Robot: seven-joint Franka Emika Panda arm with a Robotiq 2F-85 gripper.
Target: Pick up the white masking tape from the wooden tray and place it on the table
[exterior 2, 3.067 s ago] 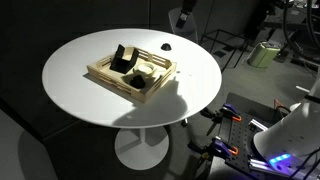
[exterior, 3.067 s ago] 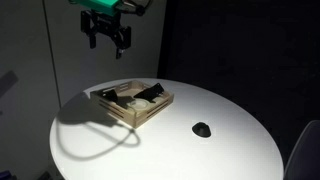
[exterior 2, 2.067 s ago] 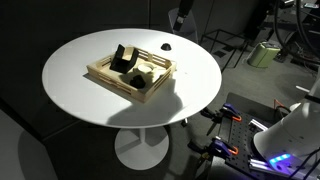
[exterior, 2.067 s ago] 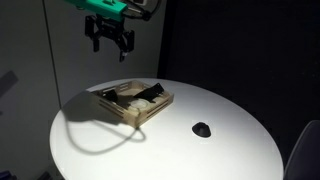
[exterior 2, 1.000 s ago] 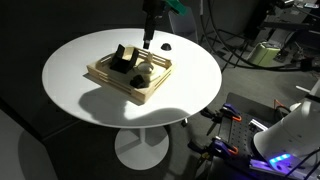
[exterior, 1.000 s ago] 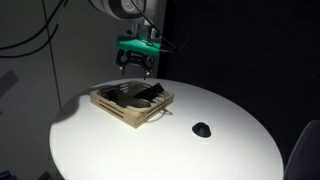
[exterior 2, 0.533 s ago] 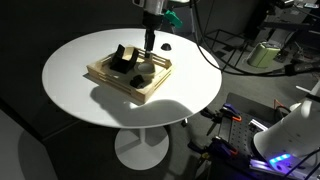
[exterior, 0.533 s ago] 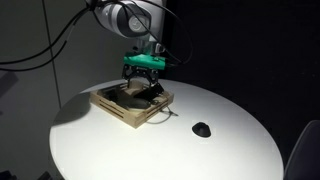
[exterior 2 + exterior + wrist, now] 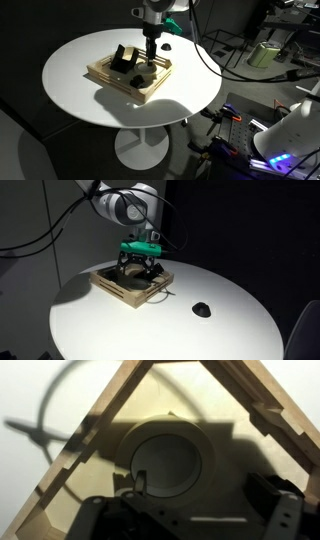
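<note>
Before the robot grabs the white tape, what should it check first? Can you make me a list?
1. Gripper at the wooden tray: ok, it is low over the tray.
2. White tape in sight: ok, the wrist view shows it lying flat in a tray corner.
3. Jaws open: ok, they stand apart, and one finger seems to be over the tape's hole.
4. Tape gripped: not ok, nothing is squeezing it yet.
5. Black things in the tray out of the way: cannot tell, they lie beside the tape, not on it, but it is too dark to see if they clear the gripper.
6. Room on the table: ok, there is bare white top away from the small black object.
</note>
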